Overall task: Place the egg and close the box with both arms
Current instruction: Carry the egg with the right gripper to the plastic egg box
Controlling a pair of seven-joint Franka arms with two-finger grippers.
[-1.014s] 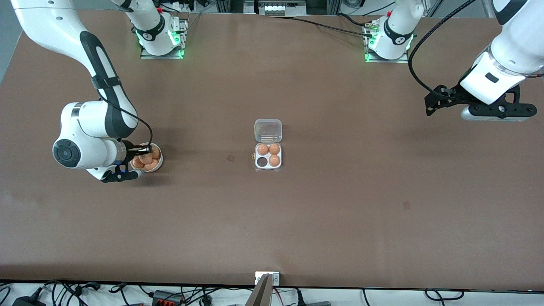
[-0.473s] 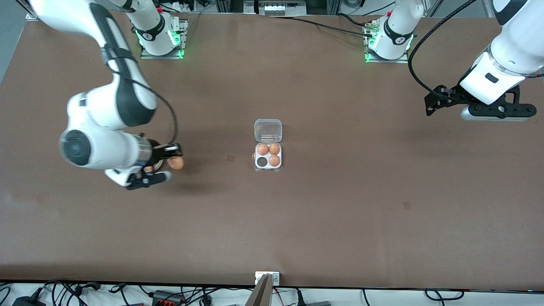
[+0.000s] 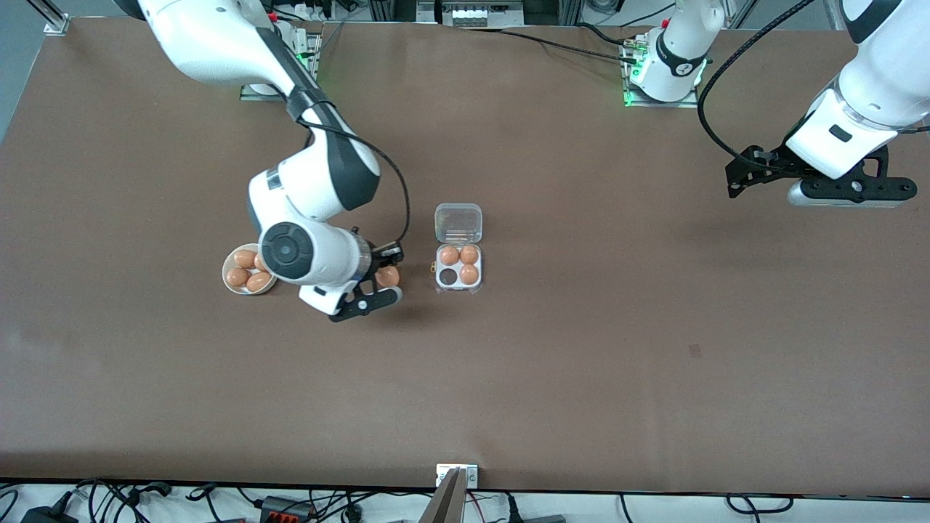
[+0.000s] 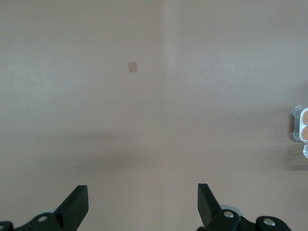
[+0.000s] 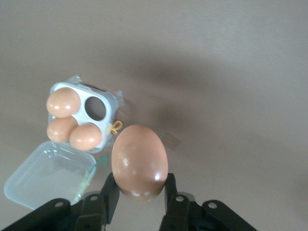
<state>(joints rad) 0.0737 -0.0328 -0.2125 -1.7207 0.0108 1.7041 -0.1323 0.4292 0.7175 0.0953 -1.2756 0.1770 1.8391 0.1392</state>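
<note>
Brown tabletop — the box sits mid-table, lid open at its 12 o'clock, three cells filled. Right gripper pinches the egg over the table at the box's 9 o'clock, the bowl farther out. Left gripper waits with fingers spread wide.

Even bright light, soft shadows.

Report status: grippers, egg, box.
Right gripper shut on egg, over the table between bowl and box. Left gripper open, waiting at its end. Box lid open, one cell empty, path clear.
</note>
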